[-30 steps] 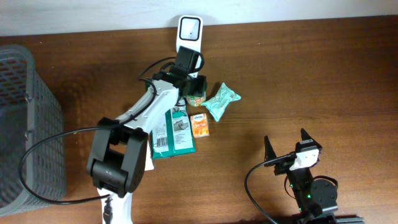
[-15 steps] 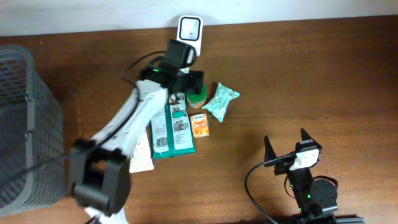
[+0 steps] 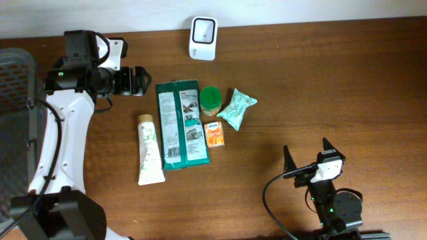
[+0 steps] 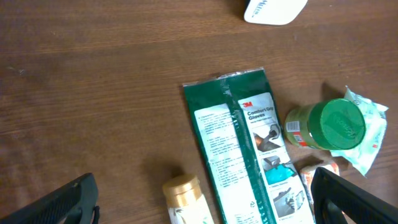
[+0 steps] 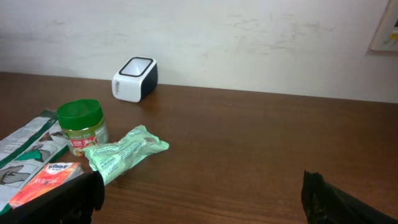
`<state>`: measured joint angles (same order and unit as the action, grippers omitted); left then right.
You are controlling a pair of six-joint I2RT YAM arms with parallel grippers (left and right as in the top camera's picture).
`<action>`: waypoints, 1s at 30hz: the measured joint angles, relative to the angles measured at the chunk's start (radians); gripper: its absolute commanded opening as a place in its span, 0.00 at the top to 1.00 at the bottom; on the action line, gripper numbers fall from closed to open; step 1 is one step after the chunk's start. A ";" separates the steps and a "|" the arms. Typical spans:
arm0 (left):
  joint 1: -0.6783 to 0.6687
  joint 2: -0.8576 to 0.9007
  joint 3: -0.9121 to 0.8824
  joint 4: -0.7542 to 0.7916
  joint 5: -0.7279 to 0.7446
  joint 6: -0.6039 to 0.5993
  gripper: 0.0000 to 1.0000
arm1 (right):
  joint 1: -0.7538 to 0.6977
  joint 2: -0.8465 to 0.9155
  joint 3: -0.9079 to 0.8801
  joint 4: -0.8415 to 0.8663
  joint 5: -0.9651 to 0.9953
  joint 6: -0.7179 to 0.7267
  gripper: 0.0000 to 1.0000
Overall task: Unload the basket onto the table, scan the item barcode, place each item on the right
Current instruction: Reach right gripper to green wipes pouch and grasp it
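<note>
The white barcode scanner [image 3: 203,29] stands at the table's back edge, also visible in the right wrist view [image 5: 134,78]. A green-lidded jar [image 3: 210,100] stands upright in front of it, between a flat green 3M package [image 3: 180,123] and a mint-green packet [image 3: 237,109]. My left gripper [image 3: 137,81] hovers open and empty at the back left, well left of the jar [image 4: 329,124]. Near the front right, my right gripper [image 3: 307,150] is open and empty above bare table.
A white tube with a gold cap [image 3: 150,150] lies left of the green package. A small orange box [image 3: 214,133] lies below the jar. A grey mesh basket [image 3: 13,73] stands at the far left edge, partly behind the left arm.
My left gripper has opened, let go of the jar by the scanner, and swung away to the back left. The jar stays on the table. The right arm has not moved.
</note>
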<state>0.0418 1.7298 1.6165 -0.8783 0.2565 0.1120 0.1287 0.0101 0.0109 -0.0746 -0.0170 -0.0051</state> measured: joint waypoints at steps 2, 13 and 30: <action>0.000 0.000 0.000 0.000 0.005 0.002 0.01 | 0.000 0.000 0.000 0.000 0.000 0.000 0.02; 0.000 0.000 0.000 0.000 0.006 0.005 0.01 | 0.000 0.000 0.000 0.000 0.000 0.001 0.02; 0.000 0.001 0.000 0.003 0.007 0.005 0.01 | -0.001 0.504 0.616 -0.327 -0.152 0.058 0.02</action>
<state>0.0418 1.7306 1.6165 -0.8757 0.2638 0.1169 0.1280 0.5144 0.6273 -0.4019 -0.1692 0.0528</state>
